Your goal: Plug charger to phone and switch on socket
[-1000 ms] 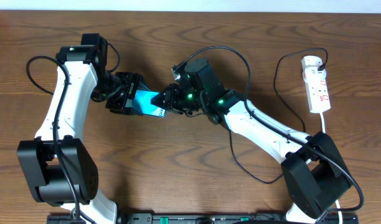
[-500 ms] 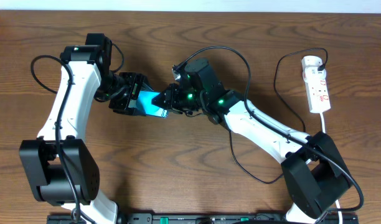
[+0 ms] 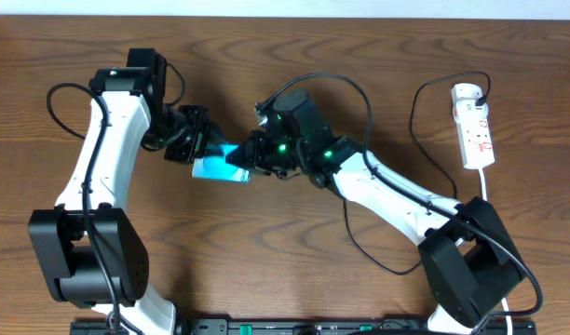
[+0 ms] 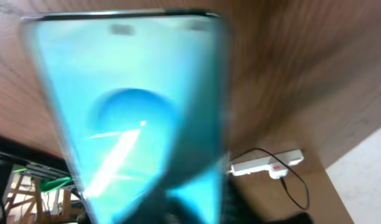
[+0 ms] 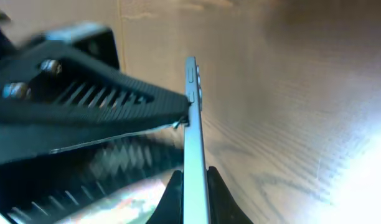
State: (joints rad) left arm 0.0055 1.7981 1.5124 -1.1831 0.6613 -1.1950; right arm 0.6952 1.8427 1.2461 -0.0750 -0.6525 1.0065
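Note:
The phone (image 3: pixel 215 167), its screen teal, hangs above the table between my two grippers. My right gripper (image 3: pixel 246 156) is shut on its right end; in the right wrist view both black tips pinch the thin phone edge (image 5: pixel 193 137). My left gripper (image 3: pixel 197 141) is nearly shut, and its ridged fingers (image 5: pixel 116 99) come in from the left to meet the phone's side. The blurred screen (image 4: pixel 128 106) fills the left wrist view. The socket (image 3: pixel 473 126) lies at the far right. The charger's black cable (image 3: pixel 415 116) loops beside it, and its connector tip is hidden.
A second black cable (image 3: pixel 369 121) arcs over the right arm and trails down the middle of the table. The socket (image 4: pixel 265 165) and its cable also show small in the left wrist view. The white wall edge runs along the table's far side.
My left gripper has gone from wide to nearly shut, and my right gripper has closed on the phone's end. The phone now sits lower and shows more of its screen from above.

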